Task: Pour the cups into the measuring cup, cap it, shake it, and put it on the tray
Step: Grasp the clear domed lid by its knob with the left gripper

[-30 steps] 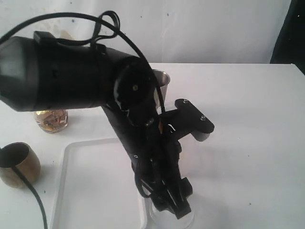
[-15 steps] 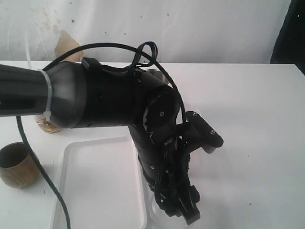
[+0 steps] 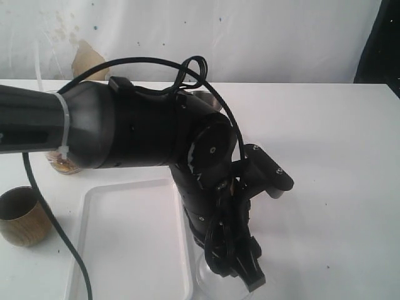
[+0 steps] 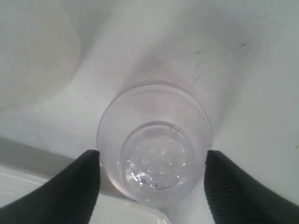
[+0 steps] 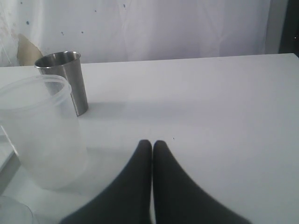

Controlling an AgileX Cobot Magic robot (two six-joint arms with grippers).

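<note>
Most of the task is left to do, as I judge it. Between the wide-open fingers [image 4: 79, 186] of the left gripper [image 4: 152, 156] stands a small clear round cup [image 4: 154, 135]. The fingers are at both sides of its rim and very close to it, but I cannot tell if they touch, and they hold nothing yet. The corner of the white tray [image 4: 42, 205] is just beside these fingers. Well apart from them, beyond the tray, a glass jar [image 3: 64, 166] has something brownish inside. The brown cup [image 3: 22, 219] is also well apart. Capping, shaking and placing on the tray are not yet done. The right gripper [image 5: 152, 142] is fully closed and empty. A frosted container [image 5: 39, 135] is near its fingers, and the steel tumbler [image 5: 63, 81] is farther behind.
</note>
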